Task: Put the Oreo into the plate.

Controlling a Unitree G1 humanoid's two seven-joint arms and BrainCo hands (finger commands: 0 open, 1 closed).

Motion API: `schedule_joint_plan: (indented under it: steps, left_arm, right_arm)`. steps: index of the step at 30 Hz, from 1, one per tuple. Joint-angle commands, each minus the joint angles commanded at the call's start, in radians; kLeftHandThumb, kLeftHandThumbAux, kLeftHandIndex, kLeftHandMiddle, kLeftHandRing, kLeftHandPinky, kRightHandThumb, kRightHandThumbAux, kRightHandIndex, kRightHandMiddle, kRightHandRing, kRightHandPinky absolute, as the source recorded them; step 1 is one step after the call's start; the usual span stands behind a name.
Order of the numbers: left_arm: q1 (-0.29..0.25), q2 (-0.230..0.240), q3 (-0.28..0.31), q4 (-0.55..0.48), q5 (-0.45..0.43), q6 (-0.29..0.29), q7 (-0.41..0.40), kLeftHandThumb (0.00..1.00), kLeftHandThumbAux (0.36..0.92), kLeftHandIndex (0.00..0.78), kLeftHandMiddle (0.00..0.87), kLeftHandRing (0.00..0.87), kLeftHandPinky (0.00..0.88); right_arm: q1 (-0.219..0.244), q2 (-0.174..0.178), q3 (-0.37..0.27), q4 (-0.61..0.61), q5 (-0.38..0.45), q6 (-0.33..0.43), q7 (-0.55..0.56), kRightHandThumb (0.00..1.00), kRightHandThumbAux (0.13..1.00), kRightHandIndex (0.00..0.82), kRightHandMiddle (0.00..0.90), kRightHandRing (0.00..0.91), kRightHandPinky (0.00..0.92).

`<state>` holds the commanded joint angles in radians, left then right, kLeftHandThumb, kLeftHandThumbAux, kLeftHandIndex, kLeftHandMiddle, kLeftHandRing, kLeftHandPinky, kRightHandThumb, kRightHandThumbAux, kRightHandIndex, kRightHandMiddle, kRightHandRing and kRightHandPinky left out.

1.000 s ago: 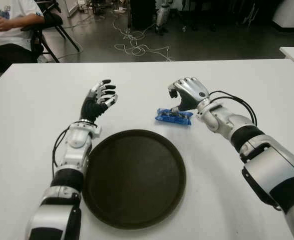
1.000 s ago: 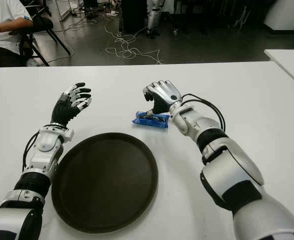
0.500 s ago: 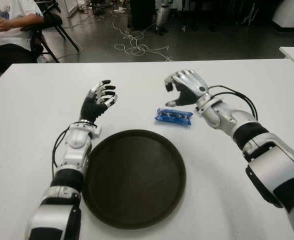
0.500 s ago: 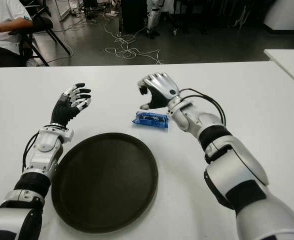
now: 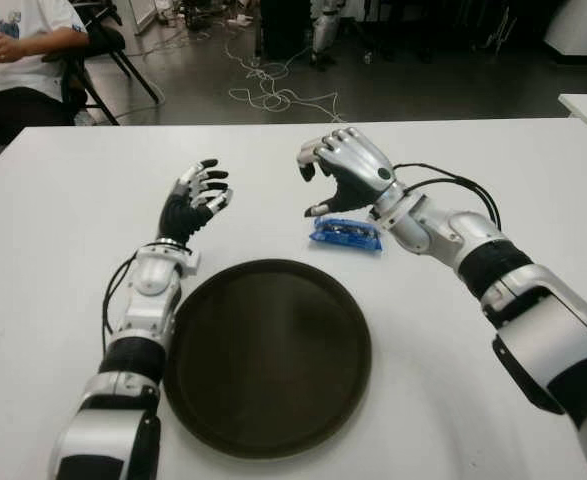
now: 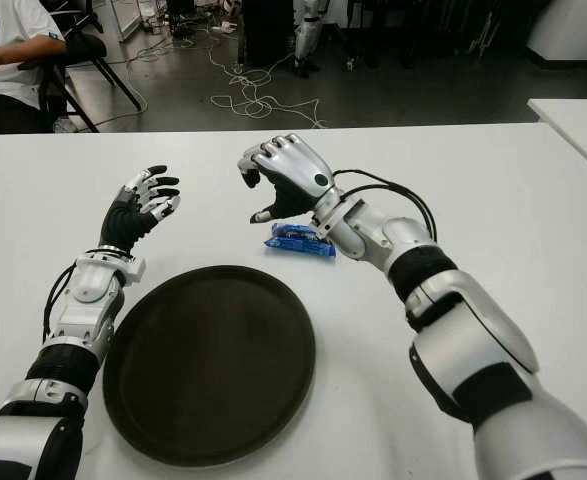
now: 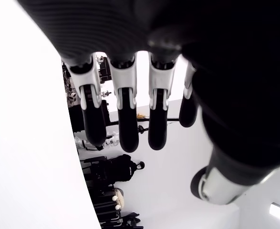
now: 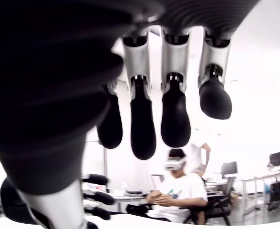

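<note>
Beyond plate [image 5: 268,355] rim: Oreo [image 5: 345,232]; right hand [image 5: 341,172] above, empty.

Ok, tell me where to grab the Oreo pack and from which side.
Probably across its short width near the middle, coming down from above. The Oreo pack lies flat on the table, long side running left to right, so thumb and fingers can pinch its two long edges. The right hand hovers open just behind it, holding nothing; the plate sits nearer the robot.
</note>
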<state>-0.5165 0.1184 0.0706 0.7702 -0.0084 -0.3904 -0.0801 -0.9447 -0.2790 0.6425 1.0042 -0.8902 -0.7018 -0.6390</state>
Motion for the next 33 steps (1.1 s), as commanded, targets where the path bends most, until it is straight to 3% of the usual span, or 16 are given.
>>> schedule_joint_plan:
  steps: [6,10,12,15,21,22,24,27,33]
  left_arm:
    - [-0.002,0.000,0.001,0.003,-0.001,0.003,-0.003,0.220,0.738,0.182,0.270,0.260,0.285]
    - [-0.003,0.000,0.001,0.005,-0.002,0.002,-0.004,0.229,0.734,0.186,0.275,0.263,0.287]
    - [-0.004,0.000,0.002,0.006,-0.002,0.000,-0.003,0.230,0.729,0.188,0.274,0.262,0.287]
    - [-0.007,0.002,0.004,0.010,-0.002,0.004,-0.001,0.217,0.721,0.190,0.270,0.261,0.287]
    - [-0.009,0.001,0.014,0.009,-0.011,0.024,0.002,0.213,0.714,0.192,0.267,0.262,0.290]
    - [-0.009,-0.001,0.018,0.007,-0.017,0.029,0.001,0.213,0.713,0.193,0.267,0.262,0.290]
    - [-0.009,-0.003,0.024,0.004,-0.024,0.038,0.000,0.213,0.714,0.192,0.267,0.263,0.284]
    - [-0.006,-0.007,0.030,-0.005,-0.032,0.056,-0.002,0.217,0.725,0.191,0.266,0.261,0.277]
    - [-0.002,-0.015,0.038,-0.024,-0.048,0.080,-0.006,0.230,0.739,0.188,0.268,0.260,0.270]
  right_arm:
    - [-0.010,0.011,0.006,0.054,-0.019,0.018,-0.039,0.000,0.876,0.757,0.857,0.871,0.876]
    - [-0.024,0.022,0.010,0.088,-0.018,0.042,-0.044,0.000,0.874,0.694,0.790,0.805,0.801]
    - [-0.035,0.032,0.007,0.121,-0.009,0.067,-0.023,0.000,0.874,0.633,0.717,0.731,0.722]
    - [-0.041,0.044,0.000,0.159,0.009,0.105,0.023,0.000,0.863,0.451,0.485,0.482,0.446]
    - [-0.045,0.073,-0.021,0.272,0.043,0.195,0.125,0.000,0.813,0.229,0.241,0.216,0.146]
    - [-0.045,0.079,-0.027,0.289,0.051,0.215,0.144,0.000,0.809,0.212,0.223,0.198,0.127]
    - [-0.044,0.084,-0.036,0.311,0.064,0.245,0.175,0.000,0.779,0.104,0.105,0.085,0.052]
    - [-0.034,0.087,-0.054,0.340,0.086,0.303,0.260,0.000,0.729,0.034,0.034,0.027,0.016]
    - [-0.030,0.095,-0.067,0.356,0.108,0.383,0.399,0.000,0.664,0.004,0.004,0.003,0.002]
